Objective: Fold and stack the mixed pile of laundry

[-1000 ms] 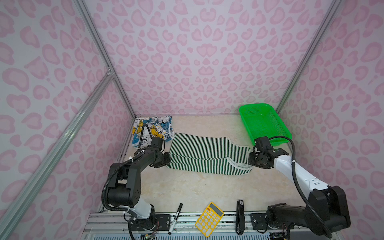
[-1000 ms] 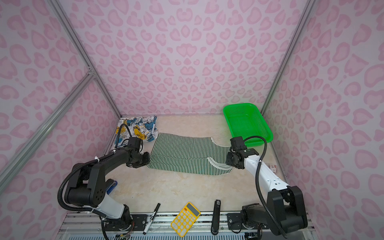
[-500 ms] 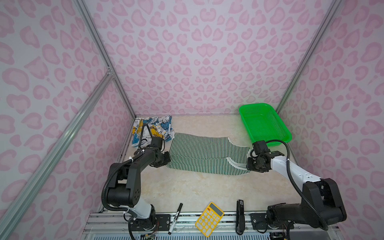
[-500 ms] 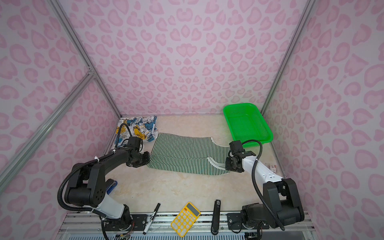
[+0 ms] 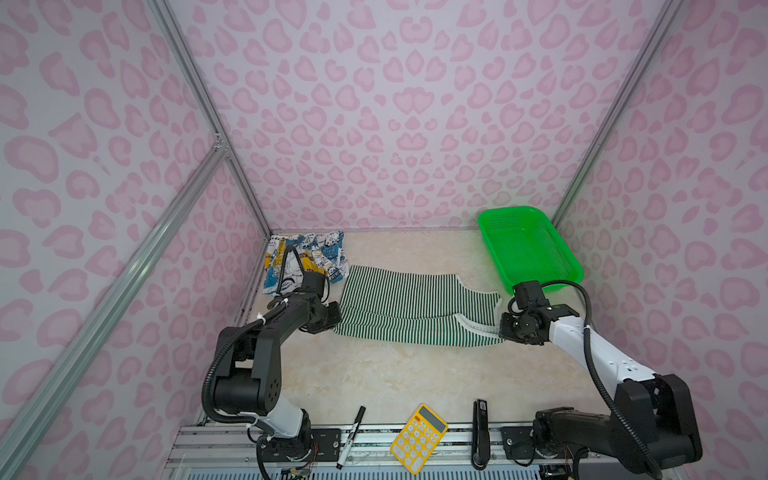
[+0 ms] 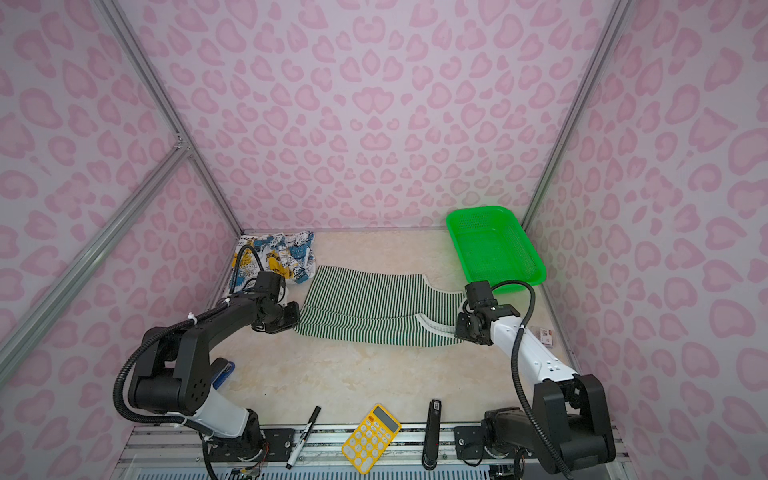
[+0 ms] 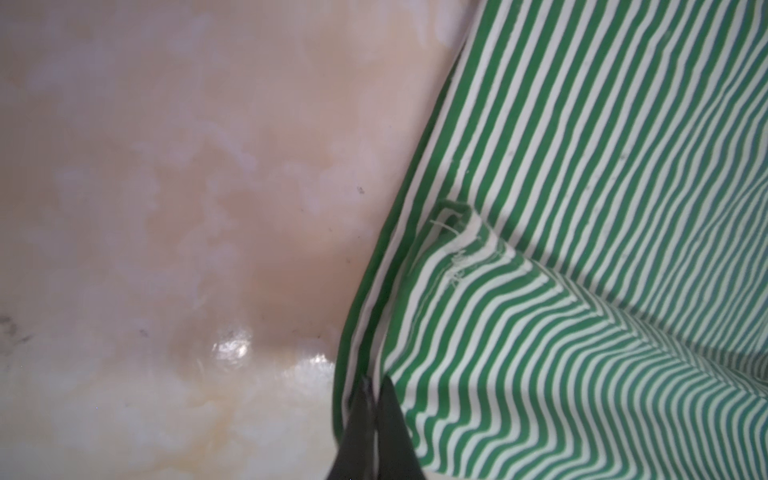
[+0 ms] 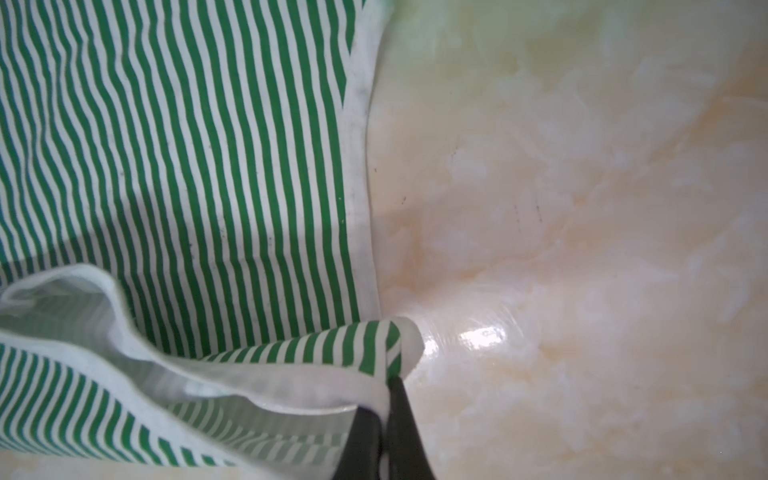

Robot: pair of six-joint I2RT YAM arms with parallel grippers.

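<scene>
The dark-green-and-white striped garment (image 5: 415,307) (image 6: 374,309) lies spread across the middle of the table, with its near edge folded over. My left gripper (image 5: 334,318) (image 6: 297,316) is shut on its left hem; in the left wrist view the fingertips (image 7: 376,386) pinch the green-edged cloth (image 7: 582,249). My right gripper (image 5: 503,330) (image 6: 457,328) is shut on the white-trimmed right corner. In the right wrist view that corner is raised and curls over the gripper (image 8: 384,399), above the flat striped cloth (image 8: 187,166). The white garment with blue, yellow and black print (image 5: 305,257) (image 6: 272,253) lies crumpled at the back left.
A bright green perforated basket (image 5: 528,249) (image 6: 494,245) leans at the back right, close to my right wrist. Along the front edge lie a black marker (image 5: 351,434), a yellow calculator (image 5: 419,438) and a slim black tool (image 5: 480,432). A blue object (image 6: 224,372) peeks out behind the left arm.
My right gripper has moved in to the striped garment's right corner and shut on it. The left gripper has kept its hold and not moved.
</scene>
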